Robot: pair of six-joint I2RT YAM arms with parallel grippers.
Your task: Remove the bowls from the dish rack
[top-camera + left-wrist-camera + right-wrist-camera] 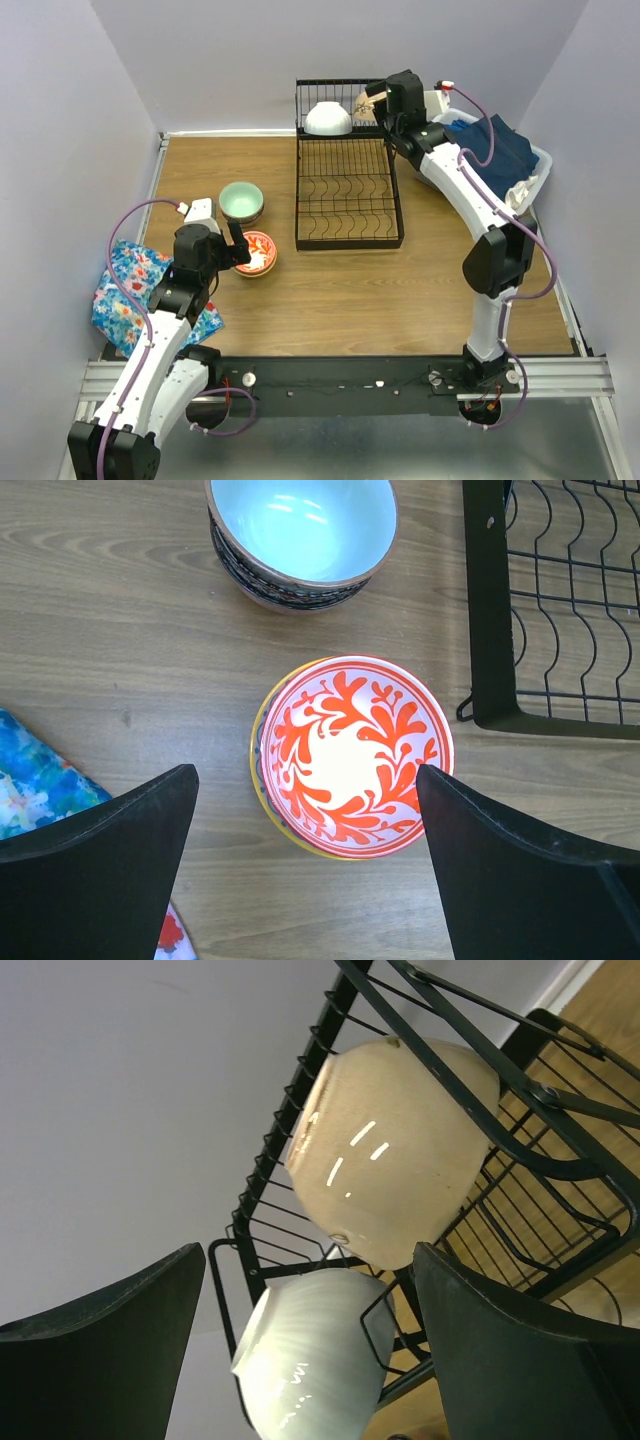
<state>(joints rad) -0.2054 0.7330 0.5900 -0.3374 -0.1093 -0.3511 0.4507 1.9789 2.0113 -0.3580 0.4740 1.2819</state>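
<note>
The bowls are split between two places: a beige bowl [365, 103] and a white bowl [328, 118] lie tipped over in the raised basket of the dish rack [348, 190] at the top centre of the overhead view. The mint-green bowl [241, 200] and the red-patterned bowl [257, 252] each top a small stack on the tabletop [400, 290] at centre left. The rack's lower tray shows no bowls. The right end effector [308, 1250] is spread wide, and the beige bowl's rounded outside sits between its fingers in the wrist view; whether either finger touches it cannot be told. The left end effector [305, 780] is also wide open and empty, hanging over the red-patterned bowl. Bright highlights on the beige one suggest glazed ceramic: rigid, fairly light, probably slippery across the curved wall, and liable to chip against the wire. Taking it at the rim, one finger inside and one outside, looks safer than squeezing the dome, though the wires crowd that rim. No brand, label or writing is readable anywhere.
</note>
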